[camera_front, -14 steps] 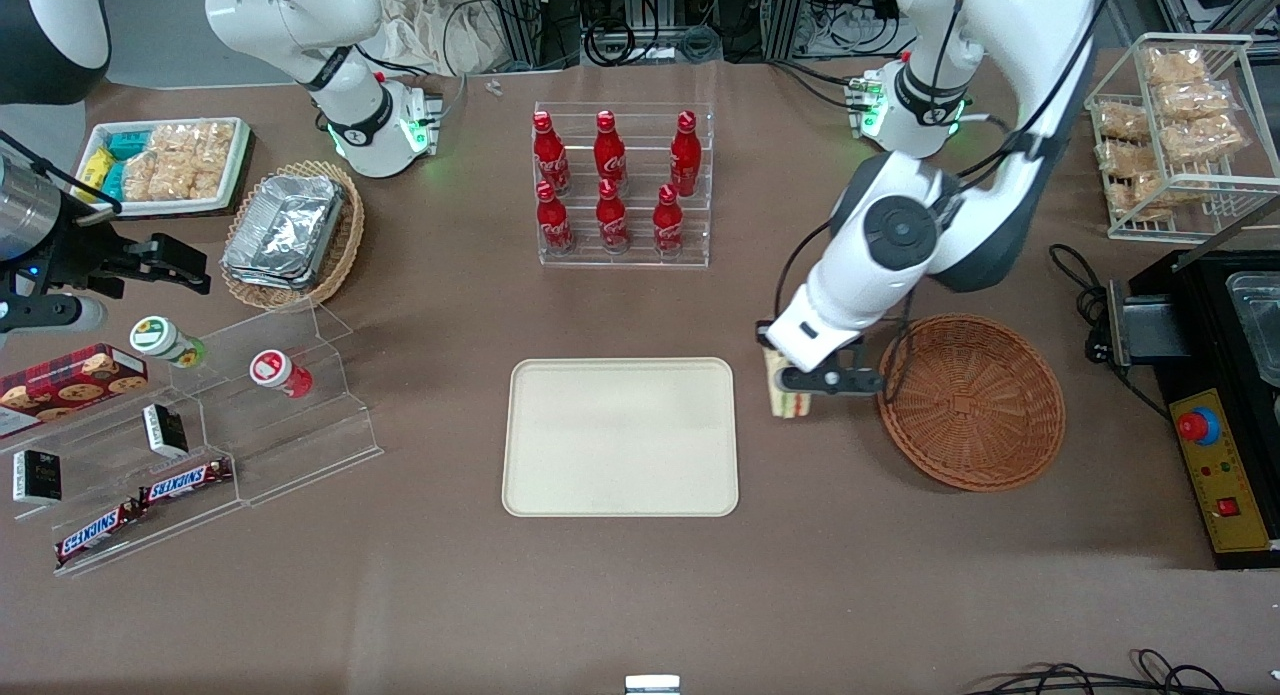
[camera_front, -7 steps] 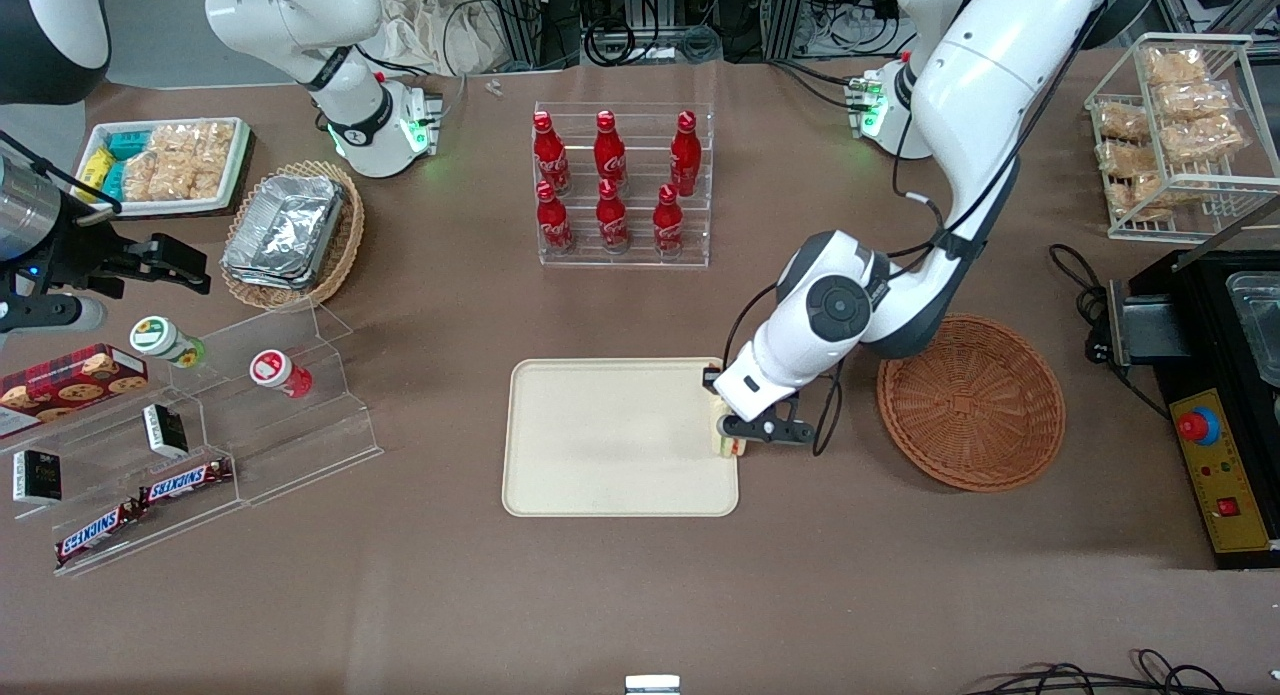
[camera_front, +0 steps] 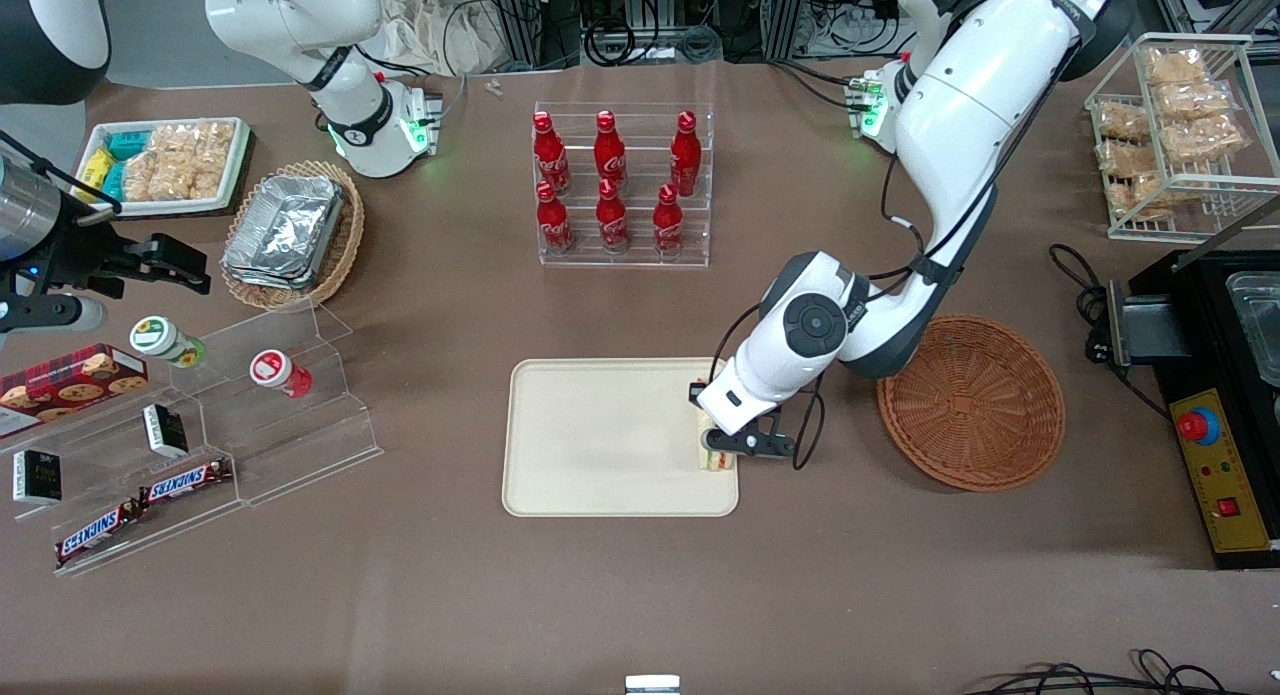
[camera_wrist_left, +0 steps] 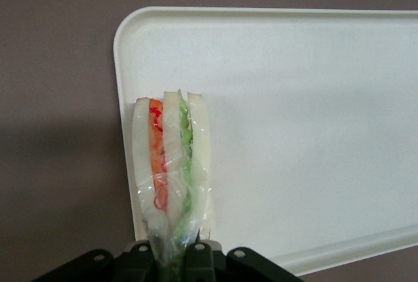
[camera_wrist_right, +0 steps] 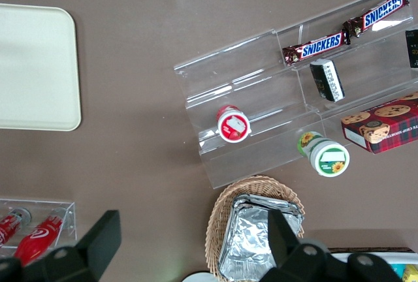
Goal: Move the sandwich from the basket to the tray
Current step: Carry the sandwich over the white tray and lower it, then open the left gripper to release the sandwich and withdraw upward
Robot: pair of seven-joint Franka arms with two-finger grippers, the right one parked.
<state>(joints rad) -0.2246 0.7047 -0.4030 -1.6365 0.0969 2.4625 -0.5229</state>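
The sandwich is hanging pinched in the left gripper, its layered edge standing upright over the cream tray, just inside the rim nearest the round brown wicker basket. The basket is sitting beside the tray, toward the working arm's end.

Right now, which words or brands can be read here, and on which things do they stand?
"SNICKERS": two brown bars on the clear acrylic shelf.
Red bottles: white script too small to read.
Red cookie box, black packets: text unreadable.
Wrapped triangular sandwich in the claw: no text.
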